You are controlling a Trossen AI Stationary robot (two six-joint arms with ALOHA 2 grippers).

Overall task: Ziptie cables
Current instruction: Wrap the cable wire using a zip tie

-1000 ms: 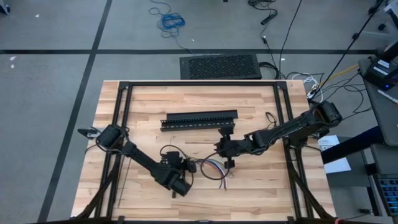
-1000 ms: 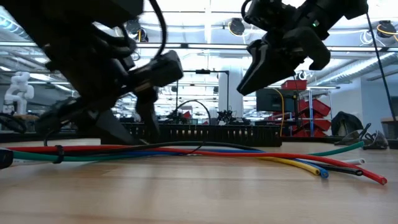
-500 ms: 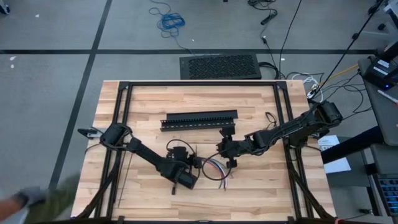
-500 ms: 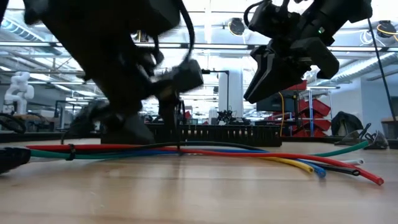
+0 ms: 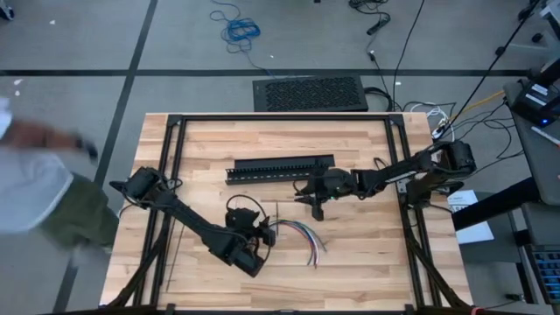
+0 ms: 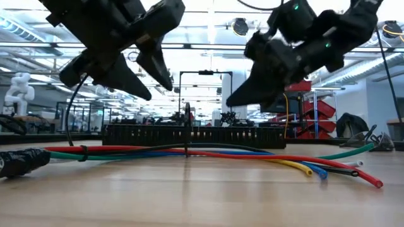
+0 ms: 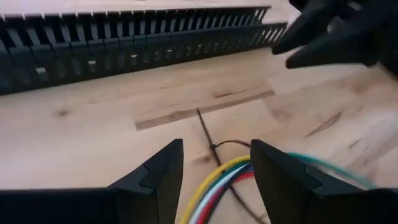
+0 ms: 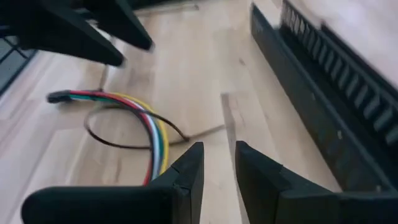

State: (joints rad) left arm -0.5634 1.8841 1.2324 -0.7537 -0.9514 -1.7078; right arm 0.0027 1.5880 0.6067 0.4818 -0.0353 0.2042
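1. On the pale butcher-block wooden table (image 5: pixel 210 149), toward its far side, lies a long black slotted plastic channel (image 5: pixel 280 168), well apart from the wires and nearer the right arm than the left.
2. Just off the table's far edge a black perforated mat (image 5: pixel 311 93) lies on the grey floor, and farther out a blue coil of cord (image 5: pixel 238 30).
3. At the left edge of the high view a blurred person in a white top (image 5: pixel 31 188) stands beside the table (only a smear, so no more can be told).
4. The cables (image 5: pixel 293 234), a small bundle of thin wires in red, green, blue, yellow and grey, lie flat near the table's middle, their free ends fanned toward the right.
5. A very thin black plastic ziptie (image 7: pixel 208 134) loops around the bundle, its tail lying straight on the wood toward the channel; in the low view it stands upright from the wires.
6. A second black band rings the bundle nearer its left end in the low view.
7. The left gripper (image 7: pixel 214 168) hovers over the bundle's gathered end, fingers parted, holding nothing.
8. The right gripper (image 8: pixel 217 165) hangs above the table between channel and cables, fingers a narrow gap apart, empty.
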